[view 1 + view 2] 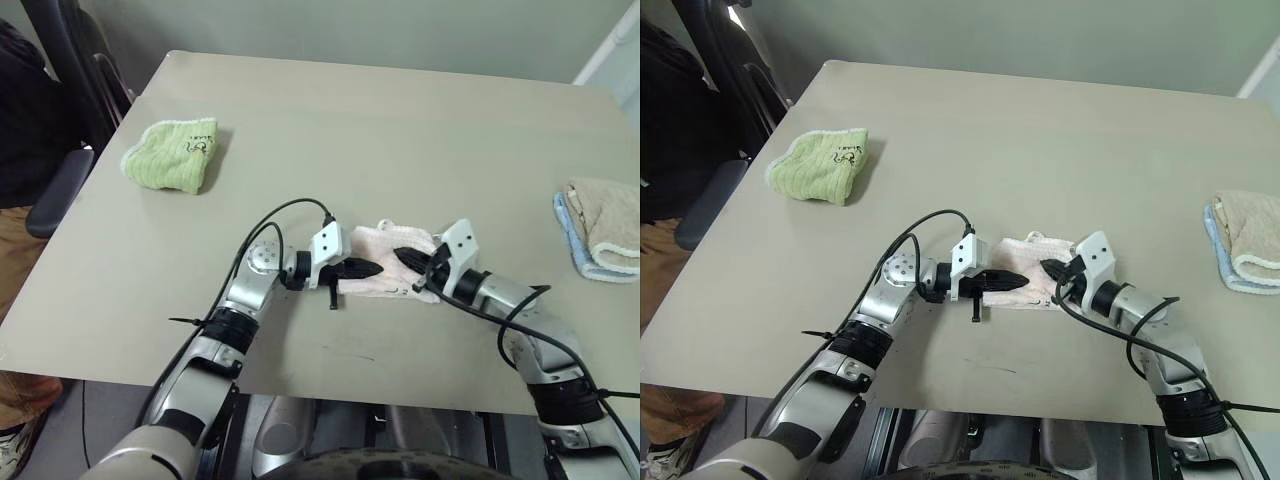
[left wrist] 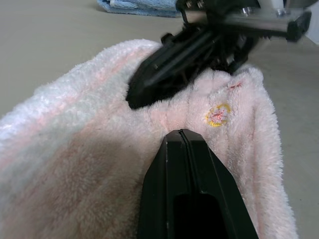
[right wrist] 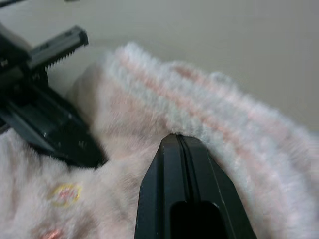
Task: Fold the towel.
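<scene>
Desk (image 1: 330, 120) centre: we see the towel (image 1: 385, 262) bunched between left gripper (image 1: 362, 269) and right gripper (image 1: 408, 257), both closed, empty, tips resting on it.

Both arms: silver-grey metal links w/ black bands, lower left and lower right of head views. Round silver joint disc w/ small screw holes on left arm. White wrist blocks w/ dark dots. Black cables loop over each forearm. Left gripper (image 1: 362, 268), right gripper (image 1: 408, 257): matte black, tapered fingers.
</scene>
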